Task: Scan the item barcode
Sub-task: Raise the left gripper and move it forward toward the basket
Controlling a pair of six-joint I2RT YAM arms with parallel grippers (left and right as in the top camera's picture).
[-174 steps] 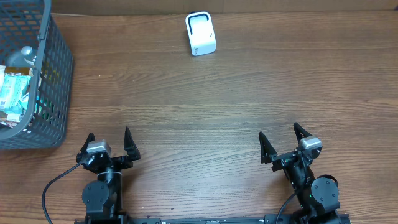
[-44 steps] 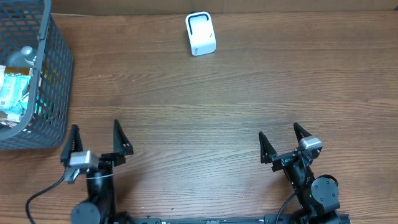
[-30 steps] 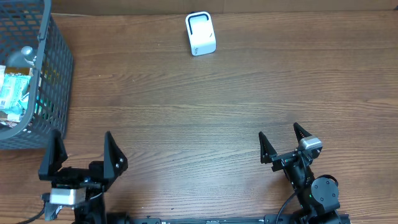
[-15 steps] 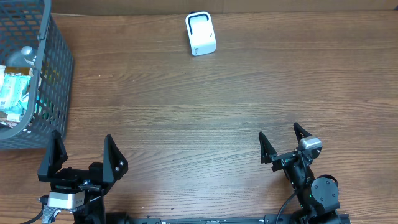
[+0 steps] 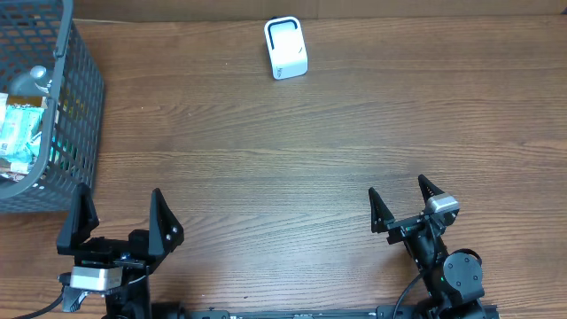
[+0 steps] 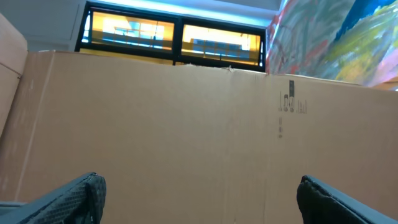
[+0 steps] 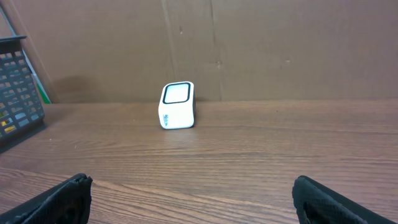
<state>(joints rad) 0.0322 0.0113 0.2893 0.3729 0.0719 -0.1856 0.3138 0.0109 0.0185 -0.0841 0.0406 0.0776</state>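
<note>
1. Worktop: brown wood, bare between the things below. Count: one.

2. Basket: grey mesh, at the far left edge, just beyond my left side. Risk, as I judge it: the tall wall could catch my fingers on the way in and drag or tip the basket. Count: one.

3. My left fingers: spread wide, holding nothing, near the basket's front corner. My wrist camera looks at a cardboard wall, so I would be reaching in half blind. My right fingers: also wide and empty, well apart from everything. Count: two pairs.

4. Scanner: white, upright at the far edge, its window facing my right wrist camera. Risk: a barcode turned away from it will not read. Count: one.

5. Items to scan: all inside the basket, a pale packet uppermost. Risk: pinching two at once. Count: several; I cannot tell exactly how many through the mesh.
</note>
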